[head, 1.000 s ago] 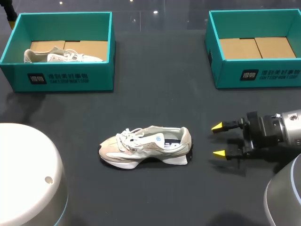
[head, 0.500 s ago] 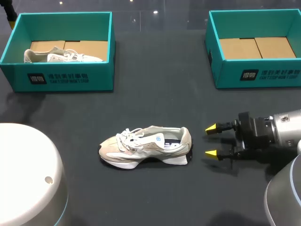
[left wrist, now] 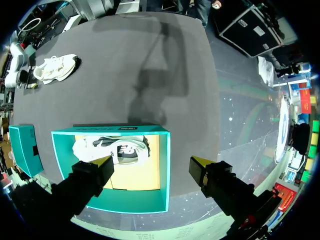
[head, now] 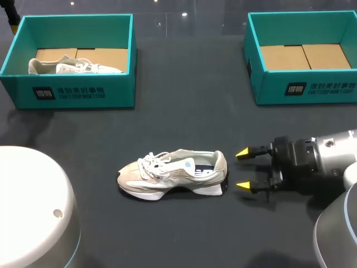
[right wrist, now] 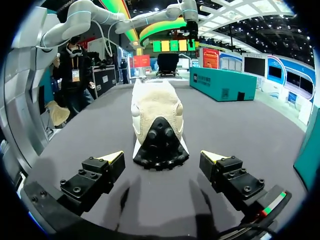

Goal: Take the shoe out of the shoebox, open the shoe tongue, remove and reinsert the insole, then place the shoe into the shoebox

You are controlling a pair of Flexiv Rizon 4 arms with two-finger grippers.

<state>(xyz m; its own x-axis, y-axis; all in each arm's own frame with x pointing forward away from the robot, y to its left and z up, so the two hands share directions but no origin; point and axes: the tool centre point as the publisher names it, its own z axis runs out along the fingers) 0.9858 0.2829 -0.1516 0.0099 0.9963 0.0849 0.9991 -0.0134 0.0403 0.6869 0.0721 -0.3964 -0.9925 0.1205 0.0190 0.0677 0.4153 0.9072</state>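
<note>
Shoe (head: 173,173), a pale beige trainer, stood upright on its sole on the dark table (head: 184,100), about midway along the near edge and a little in from it. Two teal boxes sat at the far corners. The left shoebox (head: 72,95) at the far left corner held a second shoe (head: 72,66) on its cardboard floor, and the right shoebox (head: 312,89) at the far right corner showed only bare cardboard. The trainer's long axis ran parallel to the near edge, with the toe toward the left edge, the heel toward the right edge and the laces up. The right gripper (head: 243,168) lay low over the table just beside the heel, in line with the shoe. Its fingers were spread wide and touched nothing, and its wrist view looked straight at the black heel tread between the two yellow tips. The left gripper (left wrist: 151,161) hung above the left shoebox with its fingers likewise apart, gripping nothing, over the shoe inside. Against a second before, the right gripper had slid along the table toward the heel, closing most of the gap, while the trainer and both boxes had not shifted.
</note>
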